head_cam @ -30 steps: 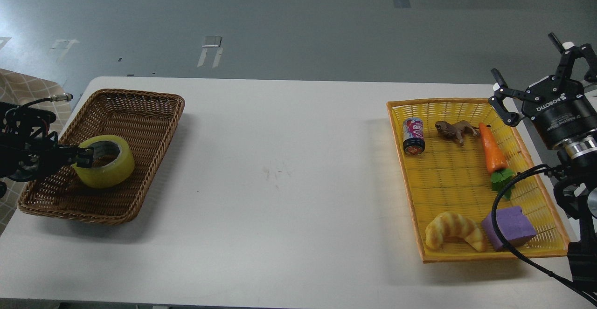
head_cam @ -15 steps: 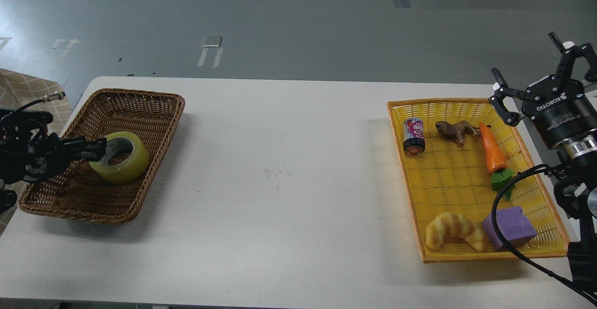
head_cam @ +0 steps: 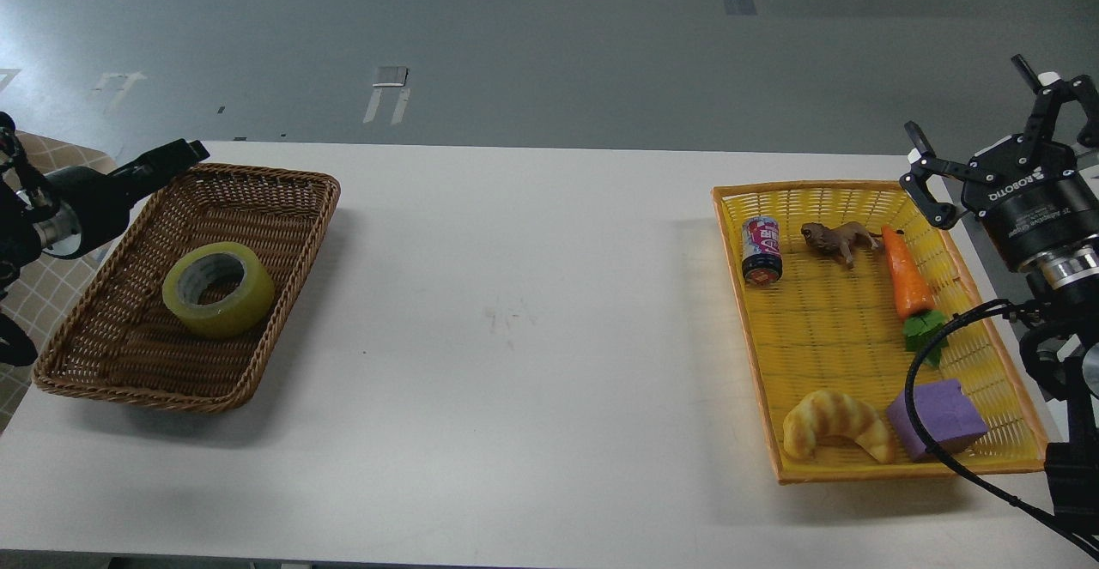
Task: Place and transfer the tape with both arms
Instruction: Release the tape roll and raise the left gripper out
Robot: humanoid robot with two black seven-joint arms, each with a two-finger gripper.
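Observation:
The yellow tape roll (head_cam: 233,306) lies flat, hole up, in the middle of the brown wicker basket (head_cam: 296,176) at the table's left. My left gripper (head_cam: 176,157) hovers up and left of the tape, over the basket's far left corner, apart from it; only one dark finger shows. My right gripper (head_cam: 979,123) is open and empty, fingers spread, above the far right corner of the yellow tray (head_cam: 807,188).
The yellow tray holds a small can (head_cam: 762,249), a brown lion toy (head_cam: 841,239), a carrot toy (head_cam: 906,273), a croissant toy (head_cam: 837,438) and a purple block (head_cam: 936,419). The white table (head_cam: 515,311) spans between basket and tray. A cable loops over the tray's right edge.
My left gripper carried the tape a little to the right inside the basket, let go of it, then rose and pulled back to the upper left. The right arm barely moved.

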